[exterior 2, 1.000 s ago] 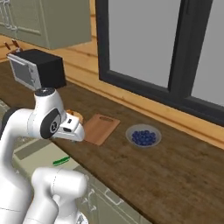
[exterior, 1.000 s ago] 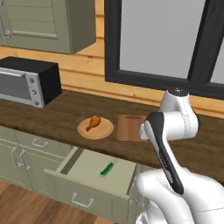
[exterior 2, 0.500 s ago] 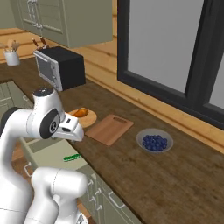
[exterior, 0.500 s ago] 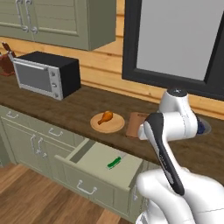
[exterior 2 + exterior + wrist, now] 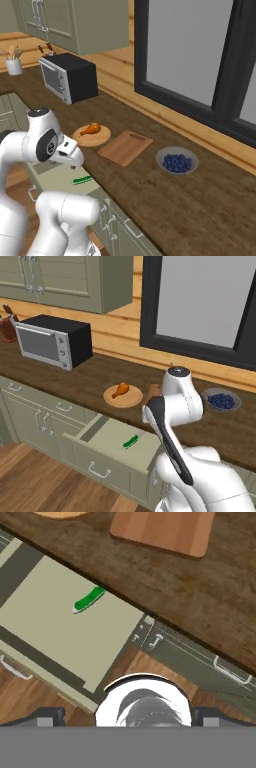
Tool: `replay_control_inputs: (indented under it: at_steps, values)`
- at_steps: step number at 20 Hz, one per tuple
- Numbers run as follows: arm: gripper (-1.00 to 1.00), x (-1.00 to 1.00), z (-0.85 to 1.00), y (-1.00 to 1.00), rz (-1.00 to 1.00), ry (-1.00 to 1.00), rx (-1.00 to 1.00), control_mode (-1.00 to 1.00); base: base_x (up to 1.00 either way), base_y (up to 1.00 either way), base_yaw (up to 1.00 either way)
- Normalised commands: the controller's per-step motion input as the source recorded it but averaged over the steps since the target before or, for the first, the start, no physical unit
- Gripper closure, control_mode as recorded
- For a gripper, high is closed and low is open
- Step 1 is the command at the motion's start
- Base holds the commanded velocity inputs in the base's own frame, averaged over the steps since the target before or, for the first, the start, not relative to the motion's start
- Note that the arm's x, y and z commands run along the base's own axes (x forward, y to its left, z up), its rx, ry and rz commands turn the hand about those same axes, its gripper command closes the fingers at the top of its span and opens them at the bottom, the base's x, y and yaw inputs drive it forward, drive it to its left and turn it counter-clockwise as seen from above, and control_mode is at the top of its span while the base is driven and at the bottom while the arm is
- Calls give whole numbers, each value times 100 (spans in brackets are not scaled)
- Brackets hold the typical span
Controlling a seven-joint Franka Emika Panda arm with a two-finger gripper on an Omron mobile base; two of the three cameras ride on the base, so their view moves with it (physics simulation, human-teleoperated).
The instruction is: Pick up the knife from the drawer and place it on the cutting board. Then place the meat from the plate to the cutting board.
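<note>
Meanwhile, the base has turned to the left over the last second, so both base cameras now take in more of the kitchen's left side; the things themselves have not moved. For the task, that looks like positioning: the open drawer (image 5: 112,438) now sits ahead and to the left of the robot, and no grasp has begun.

From the left, a brown knife block (image 5: 7,327) and a black microwave (image 5: 54,341) stand on the dark wooden counter (image 5: 75,381). Next comes the plate (image 5: 123,397) with the meat (image 5: 120,390) lying on it. Below it, the knife (image 5: 131,441) lies flat on the drawer floor, near the back edge under the counter lip, handle showing green. Just right of the plate lies the cutting board (image 5: 125,147), bare. Farther right stands a grey bowl of blueberries (image 5: 176,161).

The gripper hangs off the arm above the drawer; its tips at the bottom of the hand view stand wide apart, and nothing appears held.

The overhanging counter edge close to the knife may crowd a straight descent.
</note>
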Motion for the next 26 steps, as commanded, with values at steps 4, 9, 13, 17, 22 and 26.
replay_control_inputs:
  at_steps: [4,9,13,17,22,26]
  values:
    - [-100,35,-85,100,-29,0,17,-100,0,0,0]
    - [-100,39,-73,95,-26,5,25,-100,0,0,0]
    - [-100,49,-44,79,-17,8,12,-100,0,0,0]
    - [-100,54,-3,58,-16,1,0,-100,0,0,0]
    - [-100,61,-9,25,-6,13,-2,-100,0,0,0]
    - [-100,72,-29,0,0,17,-2,-100,0,0,0]
